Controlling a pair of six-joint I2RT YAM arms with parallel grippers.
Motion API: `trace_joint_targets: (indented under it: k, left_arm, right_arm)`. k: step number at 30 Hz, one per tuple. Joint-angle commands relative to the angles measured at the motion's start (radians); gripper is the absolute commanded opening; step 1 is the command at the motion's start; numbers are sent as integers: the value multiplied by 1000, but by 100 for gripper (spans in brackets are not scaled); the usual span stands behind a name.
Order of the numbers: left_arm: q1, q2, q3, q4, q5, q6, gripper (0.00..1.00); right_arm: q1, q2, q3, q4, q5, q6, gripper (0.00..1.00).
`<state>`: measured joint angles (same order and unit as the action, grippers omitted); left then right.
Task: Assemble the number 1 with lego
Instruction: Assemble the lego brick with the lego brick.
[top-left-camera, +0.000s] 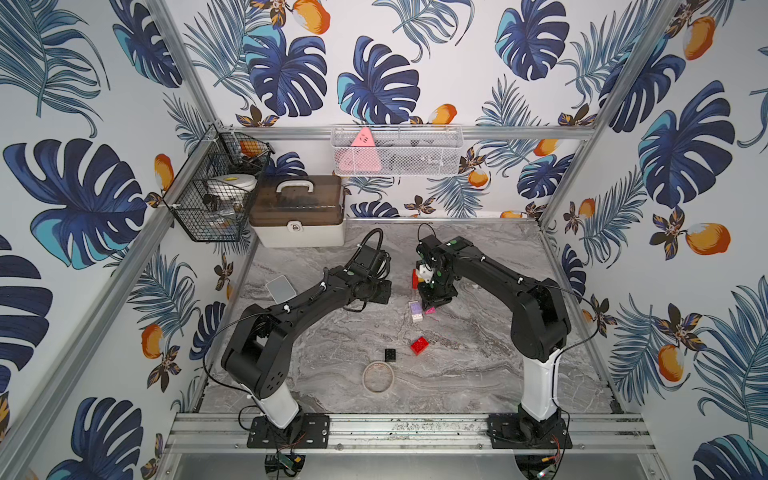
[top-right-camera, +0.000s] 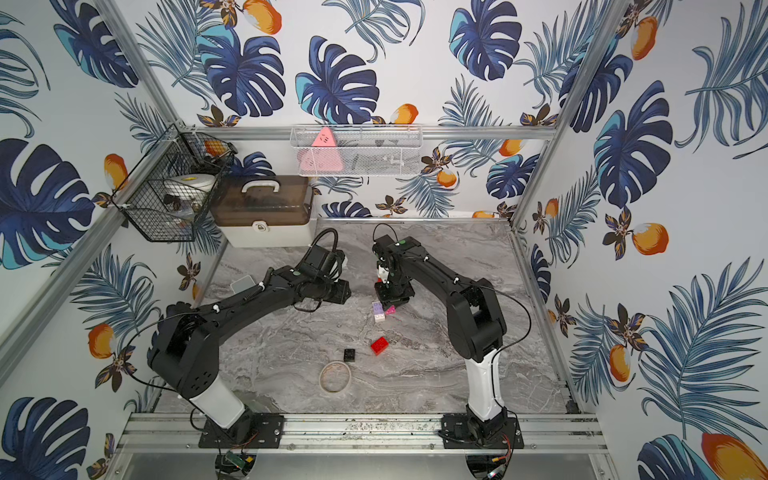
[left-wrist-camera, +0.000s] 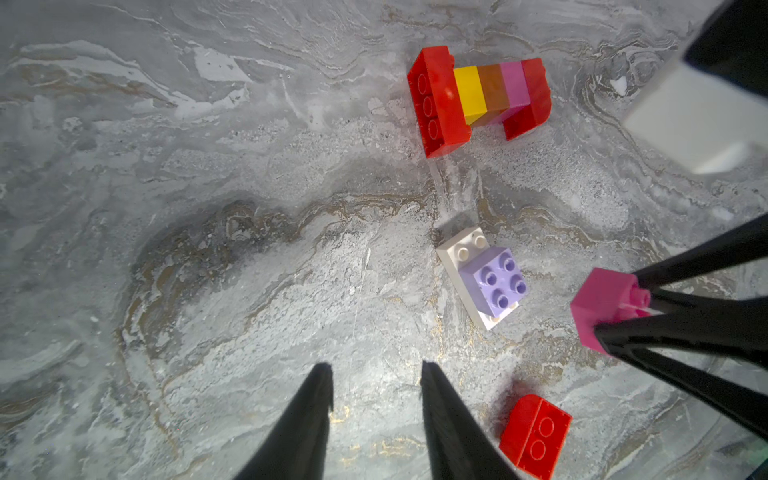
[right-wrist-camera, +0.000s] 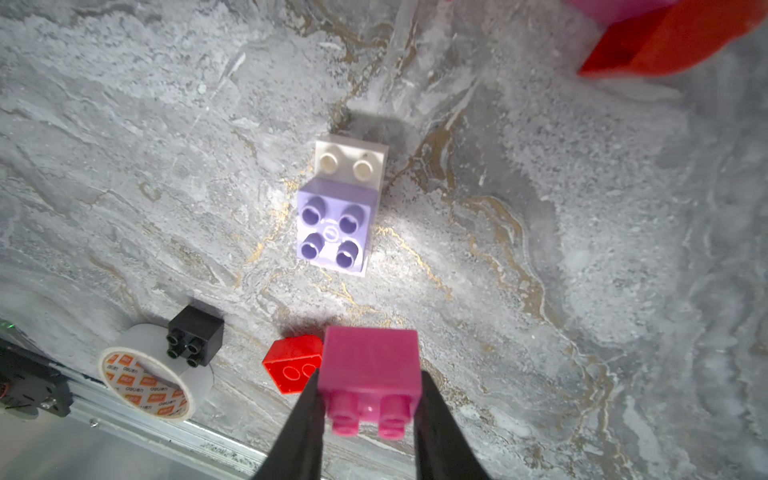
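Note:
My right gripper (right-wrist-camera: 368, 395) is shut on a pink lego brick (right-wrist-camera: 370, 365), its studs pointing back between the fingers. The left wrist view shows the same pink brick (left-wrist-camera: 602, 307) low over the table beside a lilac brick (left-wrist-camera: 496, 282) stacked on a white brick (left-wrist-camera: 461, 249). A stack of red, yellow, orange, pink and red bricks (left-wrist-camera: 478, 95) lies on its side farther off. My left gripper (left-wrist-camera: 376, 374) is open over bare table with nothing between its fingers. A loose red brick (top-left-camera: 419, 345) and a black brick (top-left-camera: 390, 354) sit nearer the front.
A tan tape ring (top-left-camera: 378, 376) lies near the front edge. A pale grey rounded box (top-left-camera: 280, 289) sits by the left arm. A lidded storage case (top-left-camera: 299, 216), a black wire basket (top-left-camera: 212, 195) and a white mesh basket (top-left-camera: 395, 149) line the back.

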<state>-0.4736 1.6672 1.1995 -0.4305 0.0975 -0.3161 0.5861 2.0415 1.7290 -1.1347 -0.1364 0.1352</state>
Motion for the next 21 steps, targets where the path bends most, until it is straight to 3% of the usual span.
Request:
trace_joint_targets:
  k: [1,5,21]
  left_arm:
    - [31,-23,-19,49,48,-37,41]
    - [70,-46,-37,78,98,-57,41]
    - [78,-50,-44,78,96,-65,42]
  right_arm:
    - [6,42,42,-15,3,-33,18]
    - [14,86,98,-25,-11,-31,18]
    - [14,168,190,-51,-63,9,20]
